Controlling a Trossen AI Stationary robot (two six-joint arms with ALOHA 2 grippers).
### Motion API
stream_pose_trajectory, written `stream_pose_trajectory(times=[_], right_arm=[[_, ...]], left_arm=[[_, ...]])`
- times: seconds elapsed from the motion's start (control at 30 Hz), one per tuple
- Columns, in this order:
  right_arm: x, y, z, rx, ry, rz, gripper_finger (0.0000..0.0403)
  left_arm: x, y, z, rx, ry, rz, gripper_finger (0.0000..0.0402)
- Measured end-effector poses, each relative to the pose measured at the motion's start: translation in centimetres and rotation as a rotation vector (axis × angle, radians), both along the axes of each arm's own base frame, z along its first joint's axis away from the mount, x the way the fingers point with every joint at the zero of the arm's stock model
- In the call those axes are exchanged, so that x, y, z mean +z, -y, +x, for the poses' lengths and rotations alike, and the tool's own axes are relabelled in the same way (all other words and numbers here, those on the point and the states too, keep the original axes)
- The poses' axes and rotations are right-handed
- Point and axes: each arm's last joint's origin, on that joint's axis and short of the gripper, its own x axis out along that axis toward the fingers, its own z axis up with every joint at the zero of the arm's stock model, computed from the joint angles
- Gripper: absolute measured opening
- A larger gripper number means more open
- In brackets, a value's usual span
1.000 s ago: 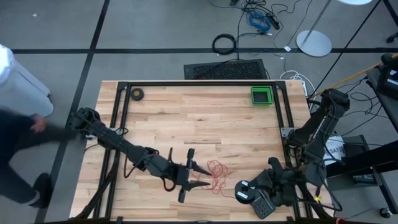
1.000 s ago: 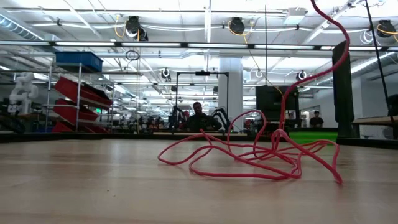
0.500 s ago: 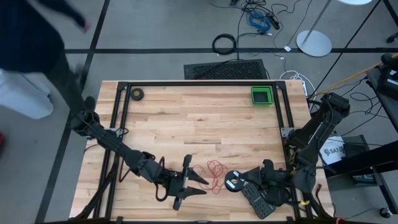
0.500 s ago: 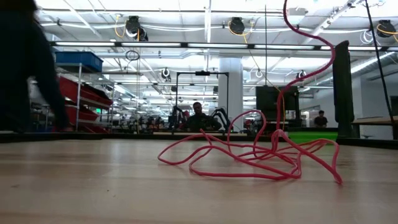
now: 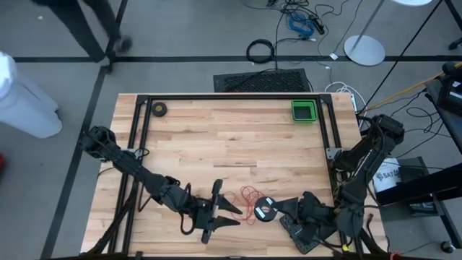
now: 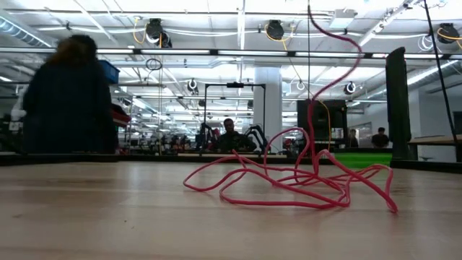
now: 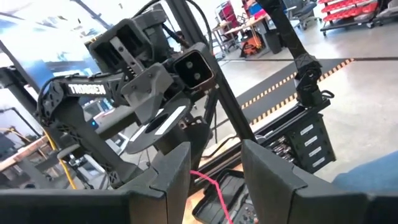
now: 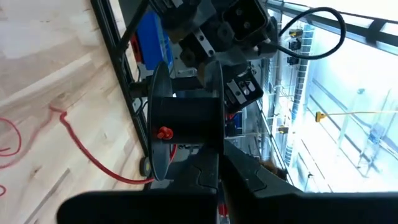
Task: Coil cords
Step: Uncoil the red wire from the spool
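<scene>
- High view: red cord [image 5: 249, 199] lies in a loose tangle near the front edge of the wooden table [image 5: 231, 144], between the two arms. Left gripper [image 5: 229, 216] sits just left of the tangle, fingers spread, nothing between them. Black reel [image 5: 265, 210] is just right of the tangle, clamped in the right gripper [image 5: 278, 211], whose fingers are pressed onto it
- Same view, surroundings: green bin [image 5: 304, 110] at the far right corner, small black roll [image 5: 158, 109] at the far left corner, both well apart from the cord. Black floor mat [image 5: 262, 80] and a thick black cable ring [image 5: 260, 50] lie on the floor beyond the table. A person's legs [image 5: 90, 29] show at the far left
- Low view: cord pile [image 6: 296, 180] rests on the tabletop, one strand [image 6: 326, 72] rising up out of frame. A person [image 6: 68, 97] in dark clothing stands beyond the table's left side, another person [image 6: 229, 135] sits far back. Neither gripper shows
- Left wrist view: own fingers [image 7: 168, 177] stand apart, a bit of red cord [image 7: 214, 193] seen through the gap; the right arm [image 7: 143, 68] and the reel fill the view ahead
- Right wrist view: reel [image 8: 183, 118] held edge-on in the fingers [image 8: 205, 177], red cord end [image 8: 163, 132] fixed at its hub, cord trailing across the table
</scene>
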Motion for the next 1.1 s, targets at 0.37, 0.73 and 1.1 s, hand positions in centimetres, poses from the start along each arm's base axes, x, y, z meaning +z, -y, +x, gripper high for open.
stream_pose_trajectory(times=[0.37, 0.73, 1.1], right_arm=[[0.0, -0.1, 0.0, 0.000, 0.001, 0.006, 0.0000], [0.0, 0.0, 0.1, -0.003, 0.013, 0.061, 0.0000], [0.1, 0.1, 0.3, -0.013, 0.026, 0.115, 0.0000]], left_arm=[[-0.9, 0.8, 0.5, -0.008, 0.033, 0.050, 0.0151], [-1.3, 0.7, 0.9, 0.035, 0.065, 0.086, 0.0151], [-1.5, 0.7, 1.1, 0.094, 0.060, 0.115, 0.0151]])
